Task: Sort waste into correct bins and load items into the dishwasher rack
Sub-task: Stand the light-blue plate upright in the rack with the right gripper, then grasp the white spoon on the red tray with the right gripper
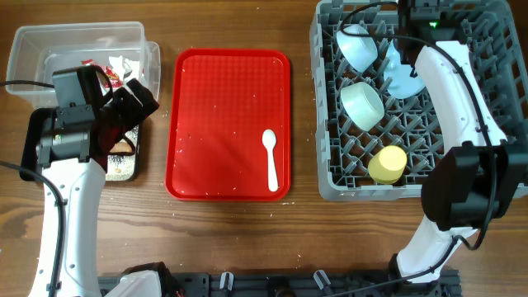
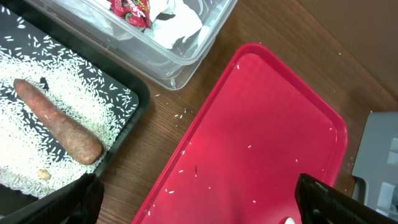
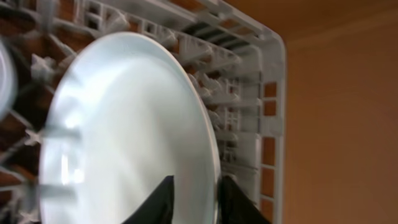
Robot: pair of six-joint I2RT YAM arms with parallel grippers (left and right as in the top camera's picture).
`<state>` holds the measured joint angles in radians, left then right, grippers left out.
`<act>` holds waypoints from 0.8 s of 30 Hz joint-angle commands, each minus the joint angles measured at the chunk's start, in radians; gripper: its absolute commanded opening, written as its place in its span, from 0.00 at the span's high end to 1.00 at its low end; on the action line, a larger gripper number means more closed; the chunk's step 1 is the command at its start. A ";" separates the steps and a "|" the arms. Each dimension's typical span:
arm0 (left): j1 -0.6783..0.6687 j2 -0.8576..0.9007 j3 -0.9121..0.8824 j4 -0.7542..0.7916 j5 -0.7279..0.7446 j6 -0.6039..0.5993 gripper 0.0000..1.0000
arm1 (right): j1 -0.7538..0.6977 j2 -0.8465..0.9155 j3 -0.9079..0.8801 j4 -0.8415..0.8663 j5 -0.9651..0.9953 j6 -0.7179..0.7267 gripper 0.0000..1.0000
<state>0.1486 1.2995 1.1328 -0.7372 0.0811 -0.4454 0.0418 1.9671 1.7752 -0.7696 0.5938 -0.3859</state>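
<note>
Both jaws of the right gripper [image 3: 197, 183], barely parted, flank the light blue plate [image 3: 124, 124], grip uncertain; widen slowly so dishwasher rack [image 3: 249, 93] pegs steady it.

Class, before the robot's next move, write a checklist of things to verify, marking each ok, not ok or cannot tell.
1. Light blue round plate sits inside the grey lattice plastic rack: ok.
2. Right fingers clear of the plate's rim: cannot tell.
3. Left gripper open and empty: ok.
4. White plastic spoon loaded: not ok, it lies on the flat red tray.
5. Pale green bowl and small yellow cup in the rack: ok.
</note>
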 commanded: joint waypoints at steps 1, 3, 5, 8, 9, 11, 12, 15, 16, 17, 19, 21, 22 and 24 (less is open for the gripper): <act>-0.005 -0.005 0.014 0.002 0.012 0.023 0.00 | -0.004 -0.004 -0.003 -0.032 -0.213 0.190 0.35; -0.005 -0.005 0.014 0.002 0.012 0.023 0.00 | -0.004 -0.037 0.013 -0.077 -0.279 0.242 0.17; -0.005 -0.005 0.014 0.002 0.012 0.023 0.00 | -0.004 -0.106 0.040 -0.135 -0.352 0.262 0.09; -0.005 -0.005 0.014 0.002 0.012 0.023 0.00 | -0.004 -0.283 0.045 -0.177 -0.442 0.266 0.00; -0.005 -0.005 0.014 0.002 0.012 0.023 0.00 | -0.004 -0.316 0.045 -0.177 -0.446 0.266 0.00; -0.005 -0.005 0.014 0.002 0.012 0.023 0.00 | -0.004 -0.417 0.045 -0.178 -0.501 0.266 0.00; -0.005 -0.005 0.014 0.002 0.012 0.023 0.00 | -0.004 -0.443 0.044 -0.181 -0.576 0.266 0.00; -0.005 -0.005 0.014 0.002 0.012 0.023 0.00 | -0.004 -0.471 0.044 -0.214 -0.943 0.266 0.00; -0.005 -0.005 0.014 0.002 0.012 0.023 0.00 | -0.003 -0.466 0.035 -0.219 -1.085 0.282 0.03; -0.005 -0.005 0.014 0.002 0.012 0.023 0.00 | 0.004 -0.459 0.006 -0.215 -1.201 0.317 0.12; -0.005 -0.005 0.014 0.002 0.012 0.023 0.00 | 0.053 -0.438 -0.049 -0.215 -1.220 0.416 0.14; -0.005 -0.005 0.014 0.002 0.012 0.023 0.00 | 0.135 -0.405 -0.116 -0.200 -1.180 0.490 0.19; -0.005 -0.005 0.014 0.002 0.012 0.023 0.00 | 0.189 -0.386 -0.153 -0.183 -1.128 0.532 0.20; -0.005 -0.005 0.014 0.002 0.012 0.023 0.00 | 0.309 -0.349 -0.235 -0.125 -1.013 0.600 0.21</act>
<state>0.1486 1.2995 1.1328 -0.7368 0.0807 -0.4454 0.2436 1.5753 1.6100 -0.9348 -0.5159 0.1028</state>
